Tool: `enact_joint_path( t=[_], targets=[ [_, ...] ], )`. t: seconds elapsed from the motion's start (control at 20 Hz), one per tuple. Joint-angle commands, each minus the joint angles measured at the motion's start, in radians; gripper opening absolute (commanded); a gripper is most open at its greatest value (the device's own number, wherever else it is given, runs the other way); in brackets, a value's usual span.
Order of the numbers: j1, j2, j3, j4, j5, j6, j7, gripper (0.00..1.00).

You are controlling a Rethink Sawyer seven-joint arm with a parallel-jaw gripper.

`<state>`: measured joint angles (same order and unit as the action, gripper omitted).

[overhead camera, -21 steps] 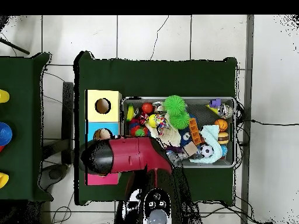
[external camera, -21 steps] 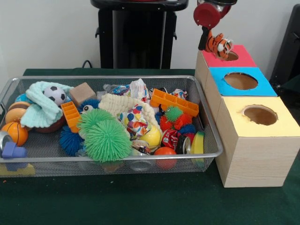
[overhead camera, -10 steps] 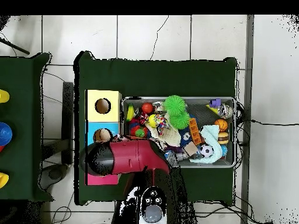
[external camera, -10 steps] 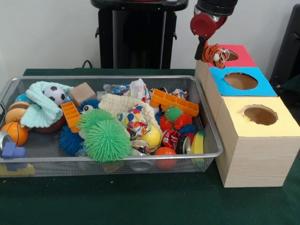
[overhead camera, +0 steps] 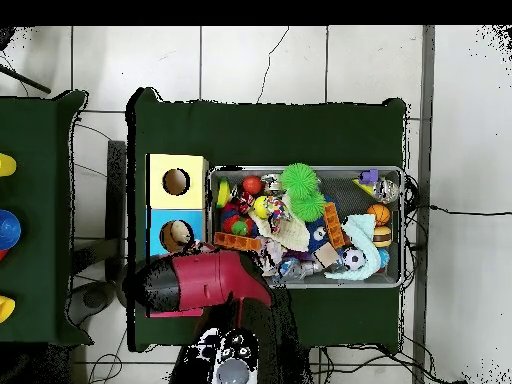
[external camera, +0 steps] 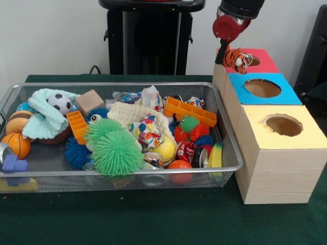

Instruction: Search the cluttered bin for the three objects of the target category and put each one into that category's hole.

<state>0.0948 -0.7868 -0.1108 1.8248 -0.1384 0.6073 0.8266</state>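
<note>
Tiger toy (external camera: 238, 58) now over red box (external camera: 263, 62).

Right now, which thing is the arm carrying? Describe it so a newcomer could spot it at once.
Start at the row of three wooden boxes right of the mesh bin. Over the farthest, red-topped box hangs the gripper, shut on a small tiger toy. Its orange and black stripes match nothing else nearby.

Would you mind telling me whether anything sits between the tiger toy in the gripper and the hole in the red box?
Nothing visible does. The gripper holds the tiger toy right at the red box, beside its hole. The toy itself hides most of that hole in the front view, and the arm covers it from overhead.
</note>
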Motion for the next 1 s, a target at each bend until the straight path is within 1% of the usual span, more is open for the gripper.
enact_joint_path(
  t=[0.05,0.15,0.25,0.35,0.5,0.85,1.0],
  targets=[
    [0.017,0.012,-0.019,0.080,0.007,-0.058,0.307,0.00],
    [0.017,0.007,-0.022,0.089,0.006,-0.063,0.303,0.00],
    [0.018,-0.013,-0.024,0.110,0.009,-0.065,0.299,0.00],
    [0.017,-0.031,-0.023,0.133,0.013,-0.080,0.301,0.00],
    [0.014,-0.034,-0.012,0.154,0.021,-0.119,0.308,0.00],
    [0.074,-0.013,-0.046,0.156,0.011,-0.150,0.341,0.00],
    [0.113,0.006,-0.071,0.145,0.003,-0.139,0.351,0.00]
  ],
)
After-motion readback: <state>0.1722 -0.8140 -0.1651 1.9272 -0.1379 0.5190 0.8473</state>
